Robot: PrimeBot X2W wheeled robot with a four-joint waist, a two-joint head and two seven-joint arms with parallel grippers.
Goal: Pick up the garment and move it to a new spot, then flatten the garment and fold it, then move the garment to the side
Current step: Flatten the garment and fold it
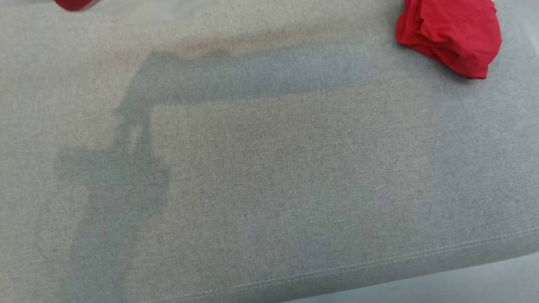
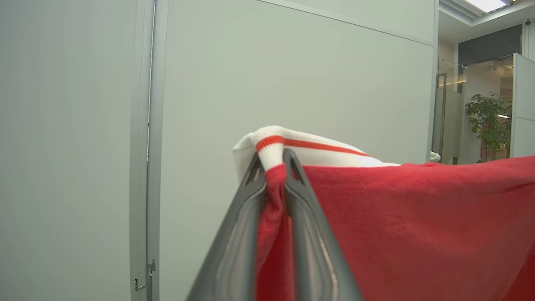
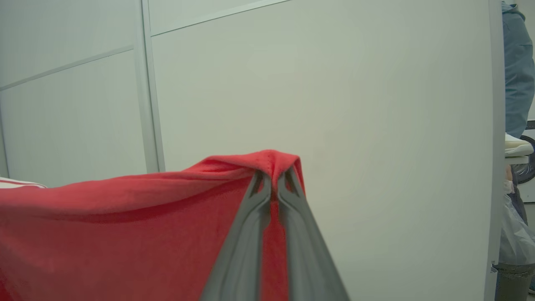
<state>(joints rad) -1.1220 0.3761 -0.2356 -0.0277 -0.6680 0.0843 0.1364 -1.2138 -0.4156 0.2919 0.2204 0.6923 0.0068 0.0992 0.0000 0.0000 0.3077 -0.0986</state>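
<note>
The garment [image 2: 397, 217] is red knit with a white ribbed trim [image 2: 309, 150] carrying an orange-red stripe. It hangs stretched in the air between my two grippers. My left gripper [image 2: 273, 161] is shut on the edge by the trim. My right gripper [image 3: 273, 177] is shut on a bunched red corner of the garment [image 3: 125, 225]. In the head view a bunched red part of the garment [image 1: 450, 35] shows at the top right and a red sliver [image 1: 73, 4] at the top left. Whether those parts touch the surface I cannot tell.
A wide grey fabric surface [image 1: 269, 176] lies below, its seamed front edge [image 1: 421, 256] running to the lower right, with pale floor [image 1: 463, 286] beyond. Arm shadows fall across its left half. Pale wall panels stand ahead; a plant [image 2: 489, 121] and a person [image 3: 516, 67] are off to the right.
</note>
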